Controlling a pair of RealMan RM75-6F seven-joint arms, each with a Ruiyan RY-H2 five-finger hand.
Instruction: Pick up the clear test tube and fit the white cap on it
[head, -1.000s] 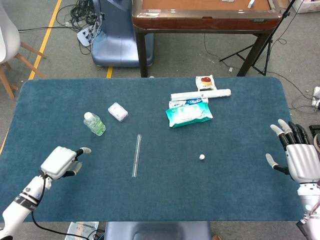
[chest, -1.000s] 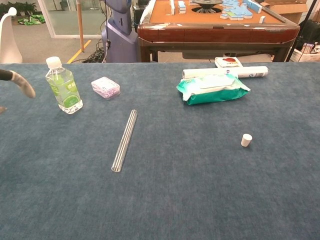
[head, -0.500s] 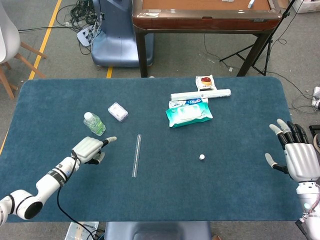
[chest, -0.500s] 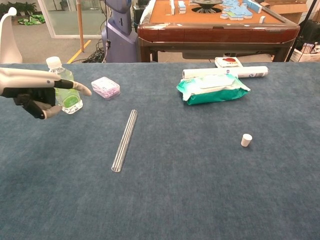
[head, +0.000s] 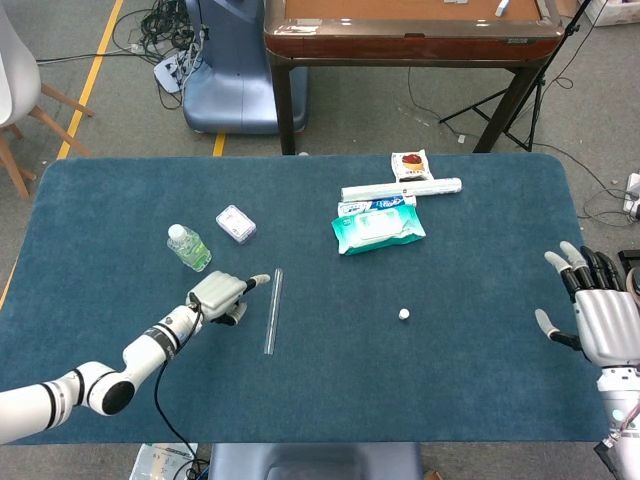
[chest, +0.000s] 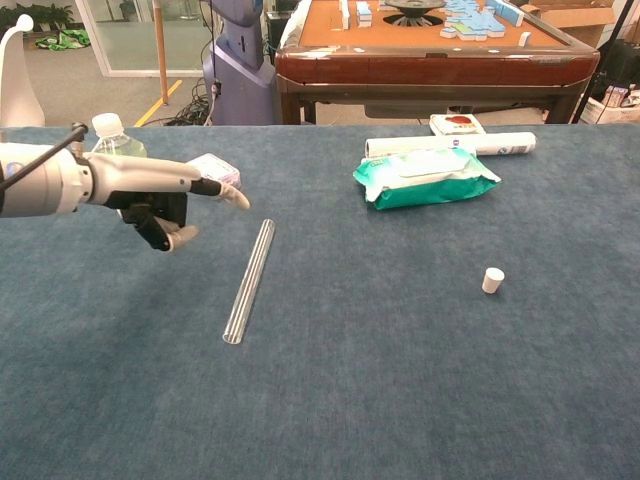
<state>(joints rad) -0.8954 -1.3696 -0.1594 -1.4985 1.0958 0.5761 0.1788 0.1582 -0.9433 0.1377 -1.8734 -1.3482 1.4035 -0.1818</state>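
The clear test tube (head: 273, 311) (chest: 249, 280) lies flat on the blue table, its length running front to back. The small white cap (head: 404, 314) (chest: 492, 280) stands alone to its right. My left hand (head: 222, 295) (chest: 165, 196) hovers just left of the tube's far half, holding nothing, one finger stretched toward the tube and the others curled under. My right hand (head: 598, 315) stays at the table's right edge, fingers spread and empty; the chest view does not show it.
A small water bottle (head: 188, 247) (chest: 118, 145) and a little clear box (head: 236, 224) sit behind my left hand. A green wipes pack (head: 377, 227) (chest: 424, 177), a white roll (head: 401, 189) and a snack packet (head: 410, 164) lie at the back. A brown table (head: 410, 30) stands beyond.
My left arm has reached rightward across the table, bringing the hand from the front left to just beside the tube. The right hand, tube and cap have stayed put.
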